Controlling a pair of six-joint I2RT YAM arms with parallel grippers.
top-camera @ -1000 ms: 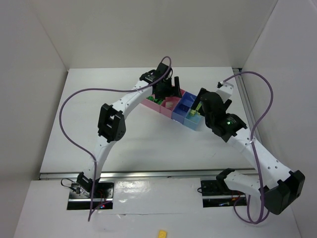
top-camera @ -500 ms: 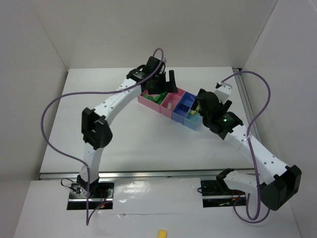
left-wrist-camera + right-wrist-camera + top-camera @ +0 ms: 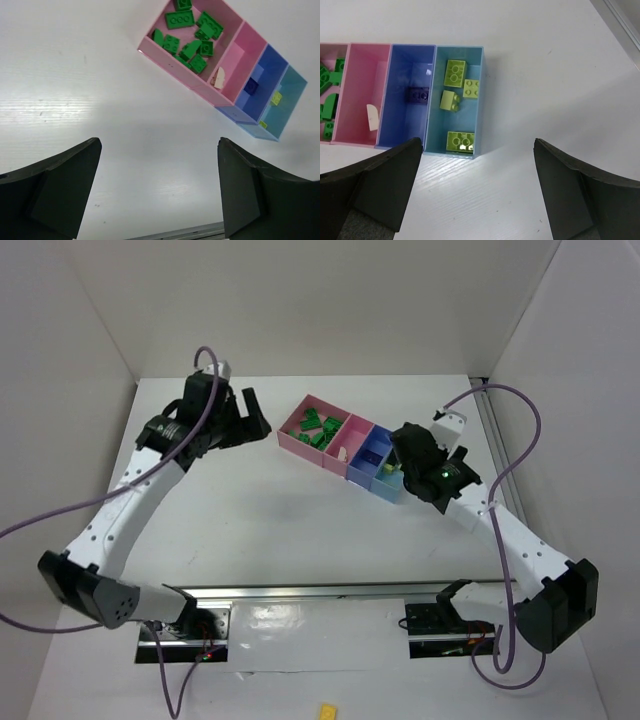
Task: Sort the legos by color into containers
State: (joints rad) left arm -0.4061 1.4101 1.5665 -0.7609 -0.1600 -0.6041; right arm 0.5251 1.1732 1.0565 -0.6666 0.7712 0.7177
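The containers [image 3: 305, 411] stand in a joined diagonal row at the back middle of the table. Several green legos [image 3: 192, 35] lie in the large pink box [image 3: 150, 49]. A cream piece [image 3: 372, 116] sits in the small pink box [image 3: 357, 65], a dark blue-purple brick [image 3: 418, 94] in the blue box [image 3: 402, 60], and several yellow-green bricks [image 3: 456, 72] in the light blue box [image 3: 481, 100]. My left gripper [image 3: 248, 418] hangs open and empty left of the row, above bare table. My right gripper [image 3: 402, 452] is open and empty just off the light blue box's end.
A lone yellow brick [image 3: 327, 709] lies on the near ledge in front of the arm bases. A metal rail [image 3: 330, 590] runs along the table's near edge. White walls close in the table at the back and on both sides. Purple cables loop off both arms.
My left arm has swung away from above the pink boxes to the far left. The right gripper has barely moved, still by the light blue box.
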